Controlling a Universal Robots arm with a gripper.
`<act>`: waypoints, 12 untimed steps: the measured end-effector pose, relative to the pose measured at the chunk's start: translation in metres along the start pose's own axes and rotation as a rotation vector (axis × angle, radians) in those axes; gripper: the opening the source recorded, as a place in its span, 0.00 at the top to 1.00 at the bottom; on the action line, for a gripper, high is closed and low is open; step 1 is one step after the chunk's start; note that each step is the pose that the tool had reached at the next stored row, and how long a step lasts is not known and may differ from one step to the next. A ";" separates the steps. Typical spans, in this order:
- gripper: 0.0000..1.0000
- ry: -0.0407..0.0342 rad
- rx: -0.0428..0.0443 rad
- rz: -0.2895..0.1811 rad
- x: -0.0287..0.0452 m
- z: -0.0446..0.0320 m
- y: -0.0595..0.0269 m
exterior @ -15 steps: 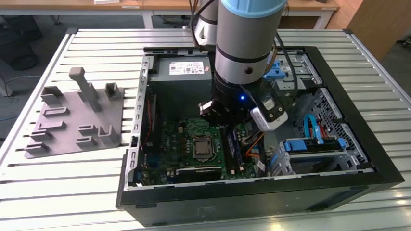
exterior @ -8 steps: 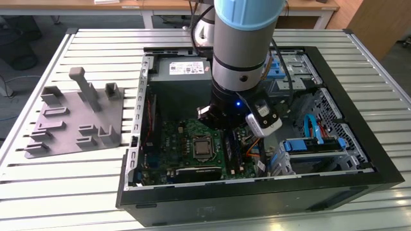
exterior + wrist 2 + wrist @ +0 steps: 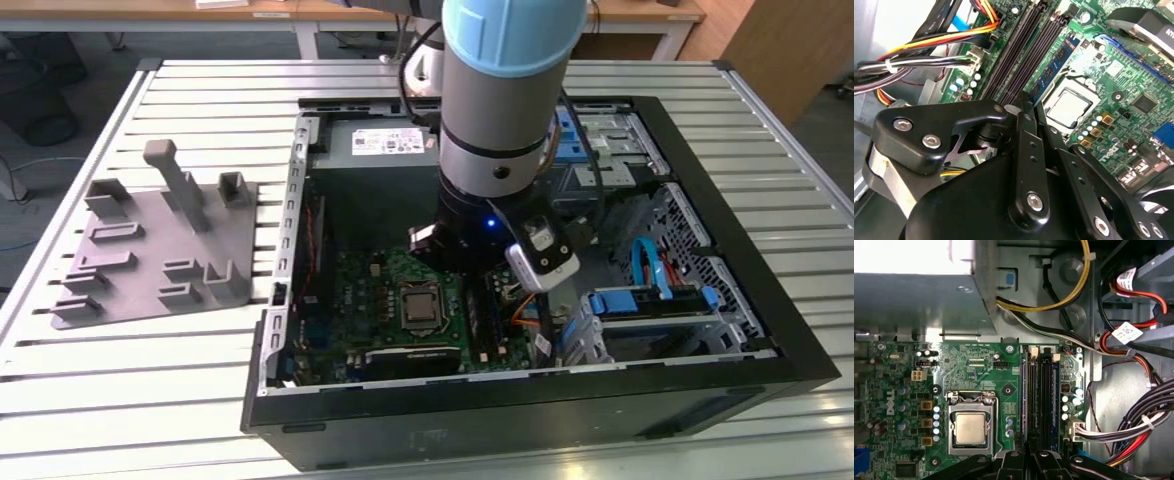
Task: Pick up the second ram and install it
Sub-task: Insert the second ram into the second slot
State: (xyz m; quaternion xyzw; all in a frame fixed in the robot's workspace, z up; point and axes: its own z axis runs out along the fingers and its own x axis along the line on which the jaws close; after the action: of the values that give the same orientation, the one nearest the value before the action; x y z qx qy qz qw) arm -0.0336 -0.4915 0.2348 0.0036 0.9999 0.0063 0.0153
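The second ram (image 3: 1055,62) is a narrow blue stick lying along the memory slot nearest the CPU (image 3: 1069,105) on the green motherboard (image 3: 974,370). In the first wrist view the second ram (image 3: 1024,395) shows as a thin blue edge beside the black slots (image 3: 1039,395). My gripper (image 3: 1026,106) has its black fingers drawn together over the stick's near end, shut on it. In the exterior view my gripper (image 3: 454,262) reaches down inside the open computer case, just above the board (image 3: 387,290); its tips are hidden by the wrist.
Bundled cables (image 3: 929,55) run close beside the slots, with more cables (image 3: 1134,430) along the case wall. The power supply (image 3: 380,145) sits at the case's far end, and a blue drive cage (image 3: 654,300) toward the exterior view's right. A grey fixture (image 3: 160,250) stands outside the case.
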 end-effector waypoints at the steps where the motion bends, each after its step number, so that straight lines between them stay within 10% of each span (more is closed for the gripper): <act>1: 0.86 -0.0001 0.0003 0.010 0.0000 0.0005 0.0000; 12: 0.86 -0.0005 0.0137 0.017 0.0002 0.0097 -0.0001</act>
State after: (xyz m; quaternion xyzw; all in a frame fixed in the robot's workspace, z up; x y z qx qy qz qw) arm -0.0335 -0.4915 0.2251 0.0123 0.9998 -0.0003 0.0155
